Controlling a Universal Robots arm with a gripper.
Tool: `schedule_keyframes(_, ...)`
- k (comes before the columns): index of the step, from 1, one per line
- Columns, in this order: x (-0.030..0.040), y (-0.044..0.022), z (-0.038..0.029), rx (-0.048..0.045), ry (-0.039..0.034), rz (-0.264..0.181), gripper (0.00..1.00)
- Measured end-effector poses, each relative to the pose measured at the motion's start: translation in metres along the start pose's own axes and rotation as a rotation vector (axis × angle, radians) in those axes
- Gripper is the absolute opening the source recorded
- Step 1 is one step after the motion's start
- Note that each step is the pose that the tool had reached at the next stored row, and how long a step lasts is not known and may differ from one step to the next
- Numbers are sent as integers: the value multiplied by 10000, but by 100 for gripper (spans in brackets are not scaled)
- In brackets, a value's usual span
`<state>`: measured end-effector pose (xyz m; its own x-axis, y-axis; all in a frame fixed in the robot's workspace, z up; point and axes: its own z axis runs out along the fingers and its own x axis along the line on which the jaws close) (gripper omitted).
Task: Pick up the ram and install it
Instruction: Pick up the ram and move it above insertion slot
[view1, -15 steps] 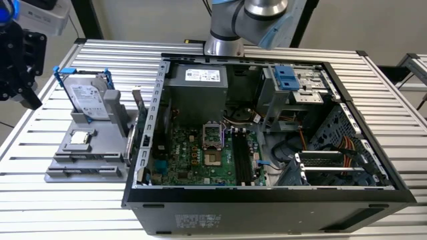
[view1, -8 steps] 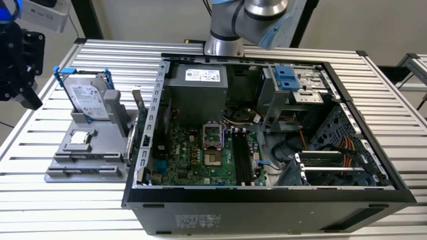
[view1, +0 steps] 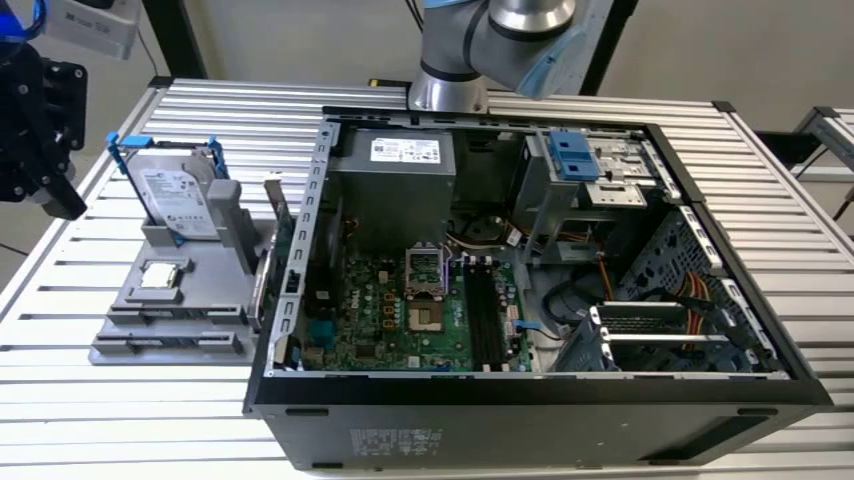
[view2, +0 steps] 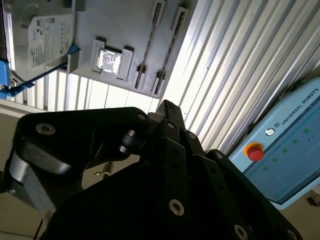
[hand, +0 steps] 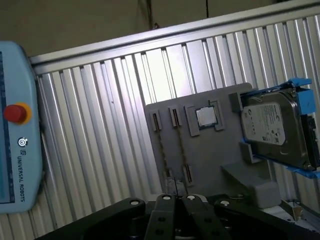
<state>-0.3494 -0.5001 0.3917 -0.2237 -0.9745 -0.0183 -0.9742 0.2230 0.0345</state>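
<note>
Nearest, the gripper (hand: 177, 194) is held closed on nothing beside the grey fixture tray (hand: 210, 155). What seems to be the ram (hand: 164, 150) is seen on edge in that tray; neither pickup nor installation is done.

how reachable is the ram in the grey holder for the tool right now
Probably yes: the ram sits on edge in the grey holder with nothing over it, and the tool hangs in open air nearby.
</note>
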Motion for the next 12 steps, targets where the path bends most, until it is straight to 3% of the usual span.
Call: schedule_keyframes(12,0,0,1,43,29,-1298,0)
